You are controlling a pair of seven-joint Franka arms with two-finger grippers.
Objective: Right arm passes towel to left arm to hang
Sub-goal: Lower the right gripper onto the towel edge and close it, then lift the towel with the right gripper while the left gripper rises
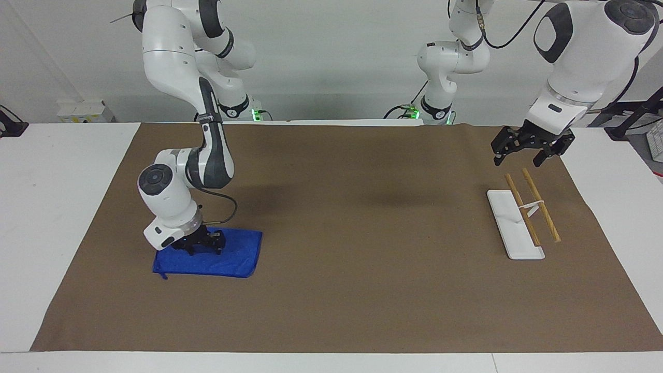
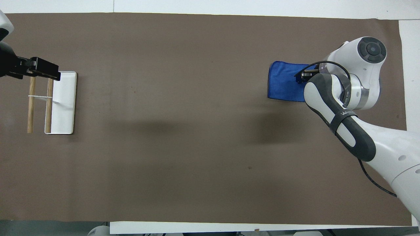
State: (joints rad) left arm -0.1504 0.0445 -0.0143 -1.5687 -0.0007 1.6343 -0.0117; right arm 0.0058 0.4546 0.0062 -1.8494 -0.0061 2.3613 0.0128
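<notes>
A folded blue towel (image 1: 235, 259) (image 2: 282, 86) lies flat on the brown mat toward the right arm's end of the table. The right gripper (image 1: 199, 248) (image 2: 303, 77) points down onto the middle of the towel. Its fingers stand open with their tips at the cloth, and the wrist hides part of the towel from above. The left gripper (image 1: 518, 159) (image 2: 42, 70) hangs open and empty in the air over the rack's two wooden bars (image 1: 541, 212) (image 2: 31, 105).
The rack's white base (image 1: 510, 228) (image 2: 64, 108) rests on the mat toward the left arm's end. A brown mat (image 1: 362, 217) covers most of the white table. A third white arm (image 1: 450, 62) stands at the robots' end of the table.
</notes>
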